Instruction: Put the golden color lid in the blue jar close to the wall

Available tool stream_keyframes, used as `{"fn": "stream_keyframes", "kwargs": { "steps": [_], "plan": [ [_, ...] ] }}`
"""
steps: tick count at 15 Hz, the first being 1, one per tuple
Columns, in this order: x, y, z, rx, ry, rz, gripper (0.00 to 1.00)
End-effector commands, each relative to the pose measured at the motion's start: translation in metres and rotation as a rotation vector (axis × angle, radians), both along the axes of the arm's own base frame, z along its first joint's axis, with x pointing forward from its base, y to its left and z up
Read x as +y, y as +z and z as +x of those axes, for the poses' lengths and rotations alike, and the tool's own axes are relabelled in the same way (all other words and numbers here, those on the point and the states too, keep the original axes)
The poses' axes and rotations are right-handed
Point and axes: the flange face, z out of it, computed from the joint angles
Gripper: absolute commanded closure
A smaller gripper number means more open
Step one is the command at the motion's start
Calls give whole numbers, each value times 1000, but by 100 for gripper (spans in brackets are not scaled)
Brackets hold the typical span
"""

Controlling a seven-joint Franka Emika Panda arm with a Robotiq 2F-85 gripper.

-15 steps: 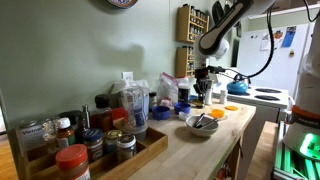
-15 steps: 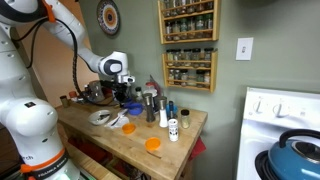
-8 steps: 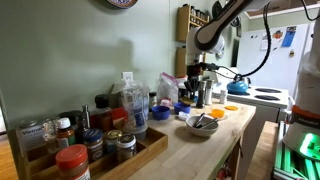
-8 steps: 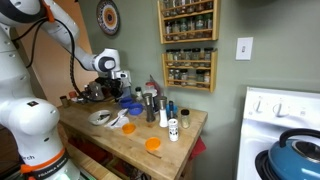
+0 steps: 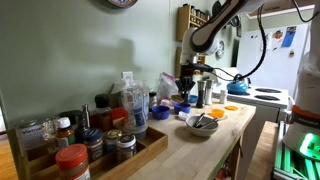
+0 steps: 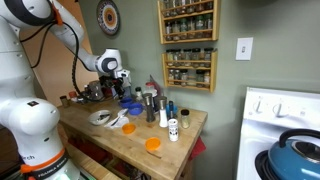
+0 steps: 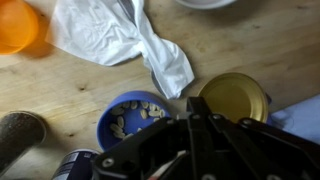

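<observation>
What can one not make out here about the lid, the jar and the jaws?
Jaws: wrist view, the gripper is a dark blur; open or shut unclear.
Golden lid: lower edge behind the gripper.
Blue jar: near rim hidden likewise.
Exterior views: lid too small to find.

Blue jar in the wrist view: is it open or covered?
Open. The blue jar shows pale bits inside its uncovered mouth; the golden lid lies beside it on the counter, not on it.

gripper (image 7: 195,120) dark & blurred in wrist view, jaws unreadable, blue jar (image 7: 135,118) bottom rim hidden behind it, orange obj (image 7: 15,25) cut by top-left corner
</observation>
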Motion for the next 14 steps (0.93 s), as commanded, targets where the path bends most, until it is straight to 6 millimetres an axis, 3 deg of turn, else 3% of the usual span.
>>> {"fn": "stream_keyframes", "kwargs": {
  "steps": [1,8,13,14],
  "plan": [
    [22,-18,29,-43,-118,-28,100],
    [46,-39,68,-57,-225,-65,100],
    [59,-48,80,-35,-226,-73,100],
    [59,-50,81,-27,-226,-81,74]
  ]
}}
